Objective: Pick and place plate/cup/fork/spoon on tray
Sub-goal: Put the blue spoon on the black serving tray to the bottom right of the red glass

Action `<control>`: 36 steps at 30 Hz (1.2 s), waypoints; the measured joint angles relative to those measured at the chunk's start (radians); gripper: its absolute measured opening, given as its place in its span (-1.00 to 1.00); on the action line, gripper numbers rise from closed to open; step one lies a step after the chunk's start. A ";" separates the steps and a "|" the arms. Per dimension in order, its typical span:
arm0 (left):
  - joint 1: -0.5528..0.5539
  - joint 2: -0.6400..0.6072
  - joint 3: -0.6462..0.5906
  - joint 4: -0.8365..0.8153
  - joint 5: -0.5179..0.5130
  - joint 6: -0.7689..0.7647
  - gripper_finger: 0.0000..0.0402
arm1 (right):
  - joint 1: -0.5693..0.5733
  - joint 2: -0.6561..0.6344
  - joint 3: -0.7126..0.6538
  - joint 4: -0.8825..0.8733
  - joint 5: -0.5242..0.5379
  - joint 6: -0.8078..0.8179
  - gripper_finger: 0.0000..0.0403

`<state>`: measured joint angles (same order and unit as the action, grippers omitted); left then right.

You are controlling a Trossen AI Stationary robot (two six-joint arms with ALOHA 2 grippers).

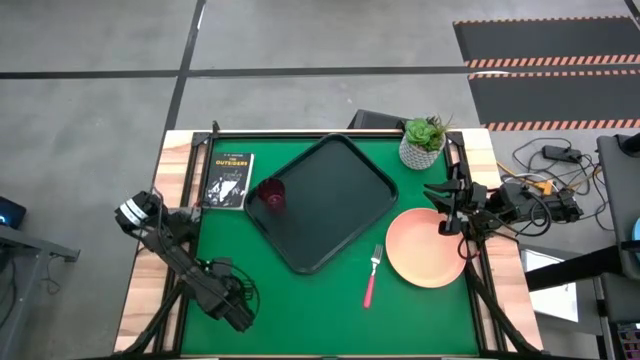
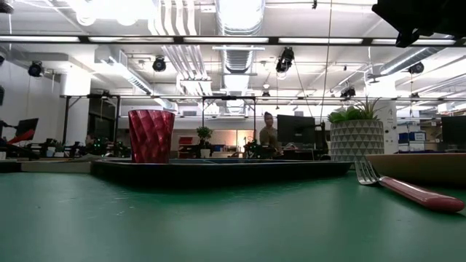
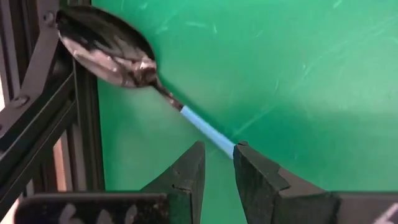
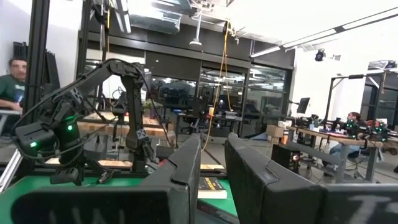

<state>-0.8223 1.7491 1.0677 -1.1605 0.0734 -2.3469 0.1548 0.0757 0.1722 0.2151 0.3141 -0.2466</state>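
1 tray [image 1: 330, 200], 1 cup [image 1: 273, 195], 1 plate [image 1: 425, 250], 1 fork [image 1: 372, 277], 1 spoon [image 3: 134, 59], 1 book [image 1: 229, 181], prob. 1 plant pot [image 1: 423, 142].

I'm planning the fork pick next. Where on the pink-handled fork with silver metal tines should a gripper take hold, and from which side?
Grip the pink-handled fork with silver metal tines around the middle of its slim handle, coming straight down from above. It lies flat on the green table, beside the round peach-pink plate. I'd set the fingers across the handle's narrow width, since there is bare table on both sides.
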 joint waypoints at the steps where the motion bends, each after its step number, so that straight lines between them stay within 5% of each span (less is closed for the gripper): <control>1: -0.004 0.006 -0.002 0.001 -0.002 0.012 -0.67 | 0.000 0.000 0.000 0.000 0.000 0.000 -0.69; 24: -0.085 -0.037 -0.021 -0.081 -0.011 -0.003 -0.66 | 0.000 0.000 0.000 0.001 0.000 -0.015 -0.69; 36: -0.085 -0.036 -0.026 -0.075 -0.012 -0.006 -0.16 | 0.000 0.000 0.000 0.001 0.000 -0.016 -0.69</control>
<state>-0.9070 1.7126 1.0420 -1.2355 0.0612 -2.3528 0.1550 0.0757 0.1722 0.2161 0.3141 -0.2623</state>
